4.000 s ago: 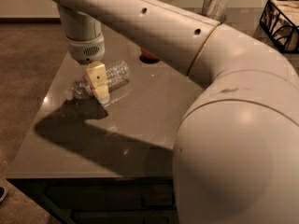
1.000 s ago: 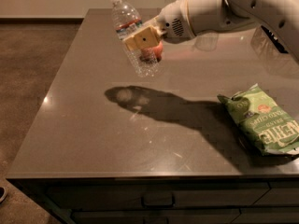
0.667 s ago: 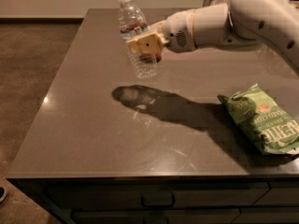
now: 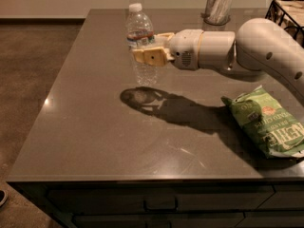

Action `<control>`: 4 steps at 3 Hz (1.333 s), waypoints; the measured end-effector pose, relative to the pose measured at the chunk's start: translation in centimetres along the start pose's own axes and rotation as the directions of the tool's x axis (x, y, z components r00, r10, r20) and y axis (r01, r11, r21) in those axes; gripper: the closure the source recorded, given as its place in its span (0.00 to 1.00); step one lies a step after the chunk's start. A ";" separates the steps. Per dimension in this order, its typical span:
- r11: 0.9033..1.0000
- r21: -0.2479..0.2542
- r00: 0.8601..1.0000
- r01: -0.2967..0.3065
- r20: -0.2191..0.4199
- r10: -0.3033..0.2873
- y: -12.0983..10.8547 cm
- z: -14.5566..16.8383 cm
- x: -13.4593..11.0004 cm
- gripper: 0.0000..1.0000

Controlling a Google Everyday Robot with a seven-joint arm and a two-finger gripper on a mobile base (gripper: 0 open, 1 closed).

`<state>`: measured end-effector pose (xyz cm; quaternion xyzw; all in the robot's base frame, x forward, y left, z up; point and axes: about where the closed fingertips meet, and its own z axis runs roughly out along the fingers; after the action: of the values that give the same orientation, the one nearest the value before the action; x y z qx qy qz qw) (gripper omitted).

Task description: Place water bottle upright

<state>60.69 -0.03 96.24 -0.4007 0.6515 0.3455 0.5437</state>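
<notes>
Water bottle [image 4: 140, 32], small, clear ribbed plastic with white cap, is standing upright at upper centre; the tan two-finger gripper [image 4: 144, 53] is clamping its mid-body, base possibly hovering above the grey tabletop [image 4: 95, 141]. Light, thin-walled, crushable: the ribbed waist is offering the surest hold.

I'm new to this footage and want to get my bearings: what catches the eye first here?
The gripper, reaching in from the right over the far half of the table, is shut on the water bottle, which it holds upright. Their dark shadow falls on the grey tabletop just in front. A green chip bag lies near the right edge.
</notes>
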 end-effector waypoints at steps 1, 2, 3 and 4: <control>1.000 -0.004 0.999 0.006 0.039 -0.006 0.2 0.2 1.1 1.00; 0.999 -0.008 0.996 0.035 0.085 -0.034 1.0 0.9 2.2 1.00; 0.999 -0.006 0.996 0.037 0.086 -0.036 1.2 1.5 2.7 1.00; 0.999 0.000 0.994 0.051 0.092 -0.051 1.5 1.9 3.2 1.00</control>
<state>59.87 1.85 92.78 -0.4014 0.6150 0.3503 0.5813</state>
